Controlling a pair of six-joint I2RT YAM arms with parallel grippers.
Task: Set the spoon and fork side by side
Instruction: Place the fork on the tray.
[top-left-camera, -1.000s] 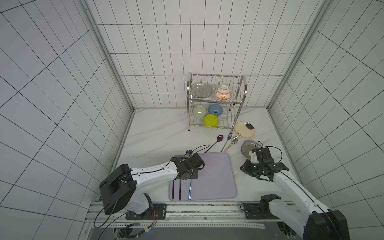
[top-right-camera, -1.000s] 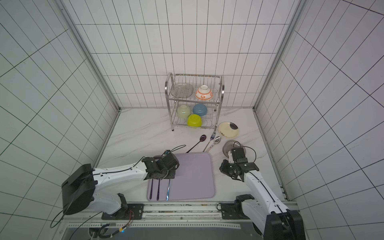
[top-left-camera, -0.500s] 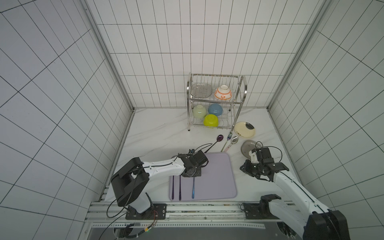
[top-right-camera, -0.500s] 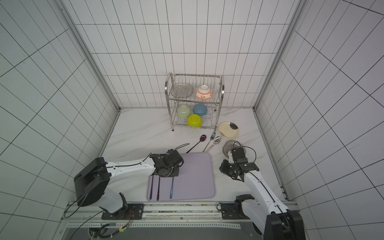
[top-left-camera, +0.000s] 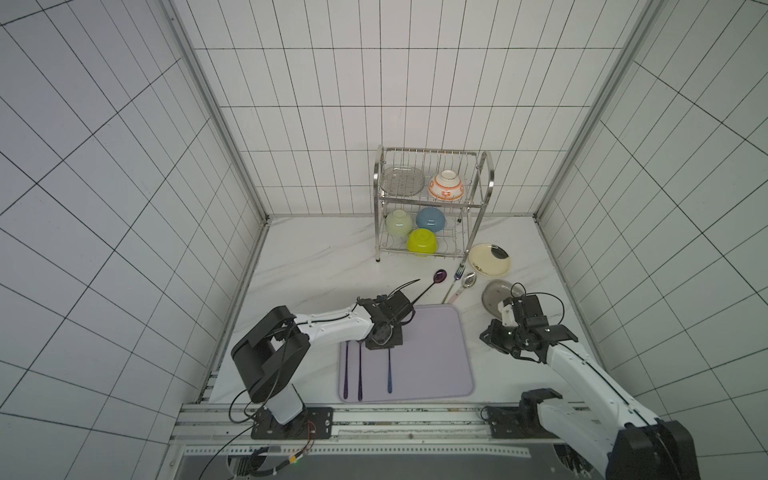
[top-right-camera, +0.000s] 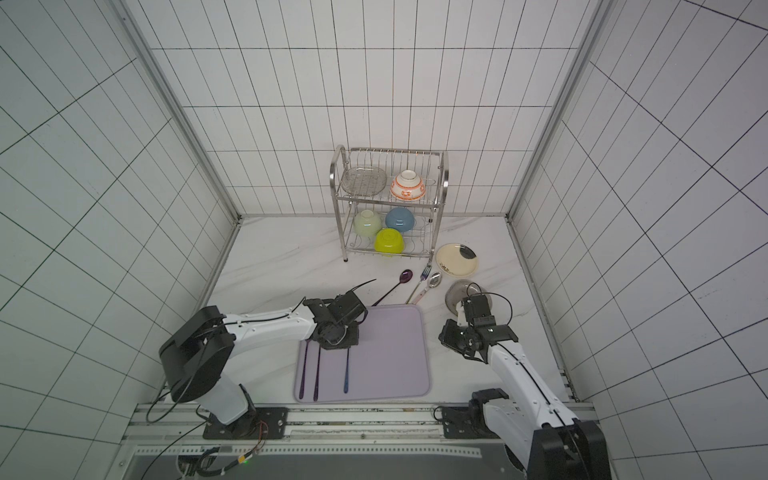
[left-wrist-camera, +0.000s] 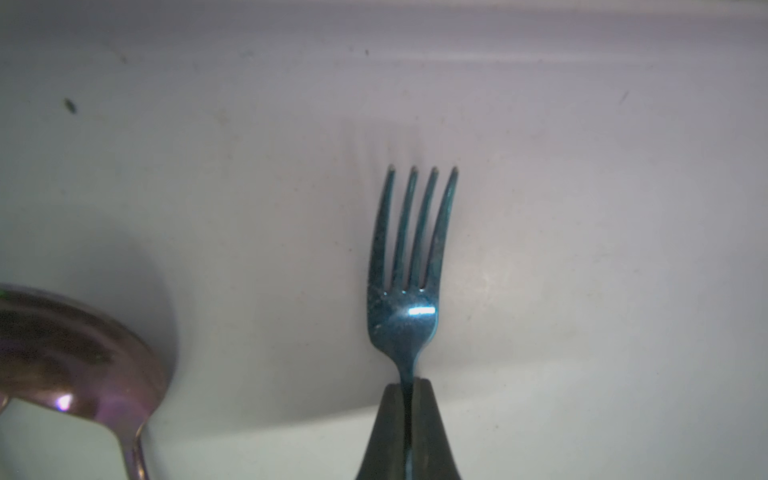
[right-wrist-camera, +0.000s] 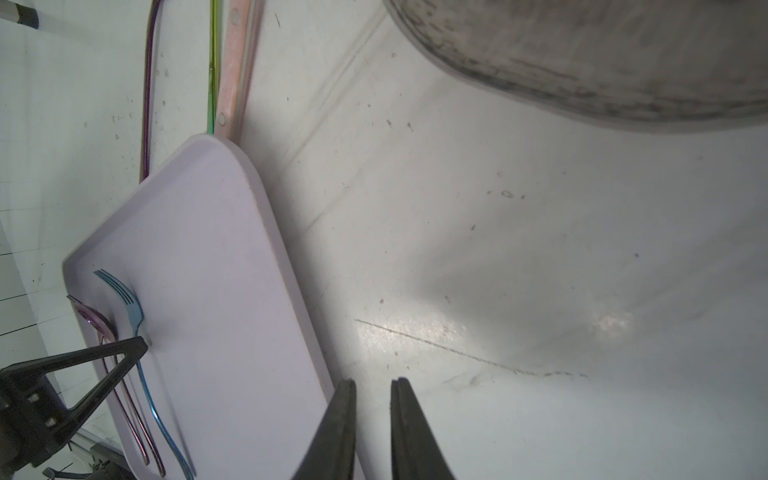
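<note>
A blue metal fork lies on a lilac rectangular mat, right of a purple metal spoon. A wire rack stands behind.

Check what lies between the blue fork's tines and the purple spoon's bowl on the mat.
Only bare lilac mat separates the blue fork from the purple spoon; the left wrist view shows this stretch plainly.
</note>
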